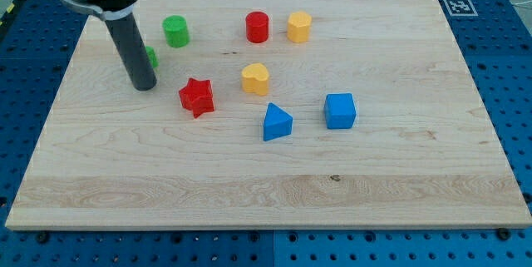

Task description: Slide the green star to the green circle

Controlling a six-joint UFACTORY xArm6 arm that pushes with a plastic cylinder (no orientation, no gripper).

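The green circle (175,31) is a green cylinder standing near the view's top left of the wooden board (266,184). The green star (151,56) lies just below and left of it, mostly hidden behind my rod; only a green sliver shows at the rod's right edge. My tip (144,86) rests on the board directly below the green star, touching or nearly touching it.
A red star (197,96) lies right of my tip. A red cylinder (258,27) and a yellow hexagon (299,27) stand at the top. A yellow heart (256,78), a blue triangle (277,122) and a blue cube (340,111) sit mid-board.
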